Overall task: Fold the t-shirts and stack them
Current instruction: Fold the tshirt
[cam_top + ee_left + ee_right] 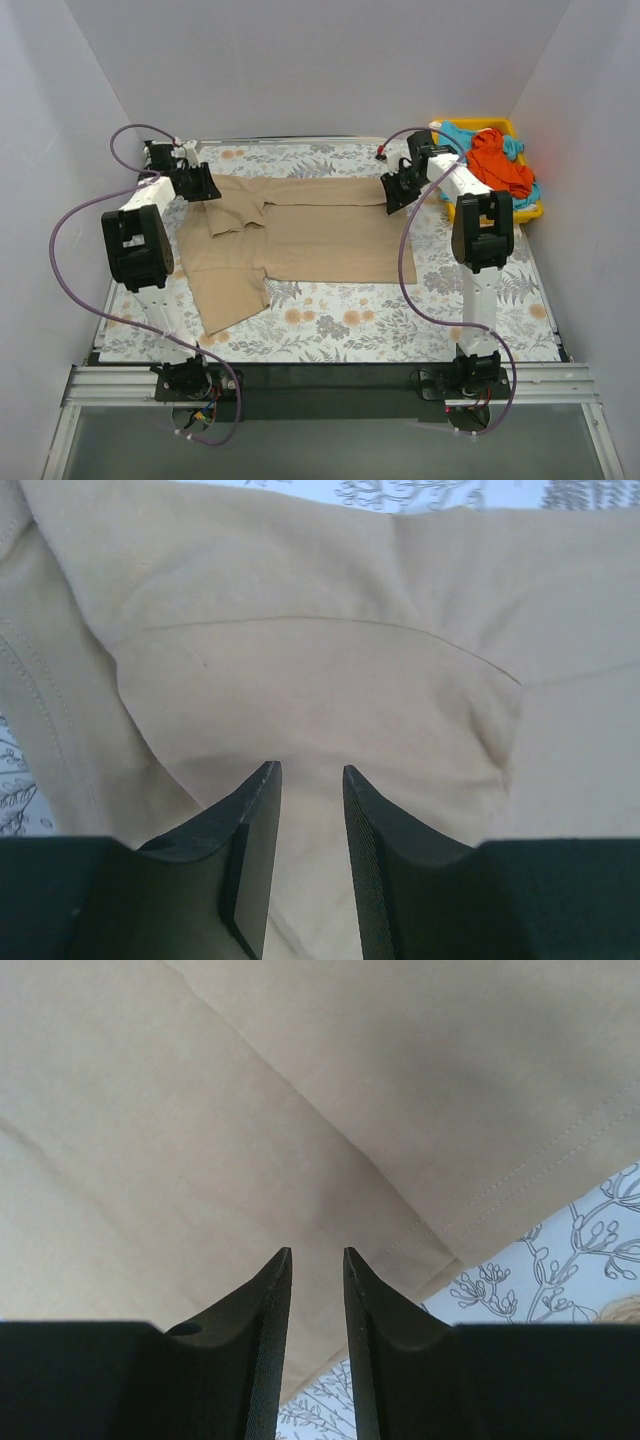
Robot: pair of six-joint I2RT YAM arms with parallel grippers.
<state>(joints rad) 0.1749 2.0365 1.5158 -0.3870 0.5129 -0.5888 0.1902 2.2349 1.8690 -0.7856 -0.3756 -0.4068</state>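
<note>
The tan-beige t-shirt (300, 230) lies spread on the floral table, its far part folded toward the near side, one sleeve sticking out near left. My left gripper (205, 188) is over its far left corner; in the left wrist view (312, 770) the jaws stand a little apart with nothing between them, just above the tan fabric (330, 660). My right gripper (392, 190) is over the far right edge; in the right wrist view (317, 1252) the jaws are slightly apart and empty over the hem (200, 1110). The orange-red t-shirt (497, 160) and the turquoise-blue t-shirt (455, 135) lie crumpled in the tray.
A yellow plastic tray (535, 212) stands at the far right against the white wall. The floral tablecloth (400, 310) shows bare in front of the shirt. White walls close in on three sides. Purple cables loop off both arms.
</note>
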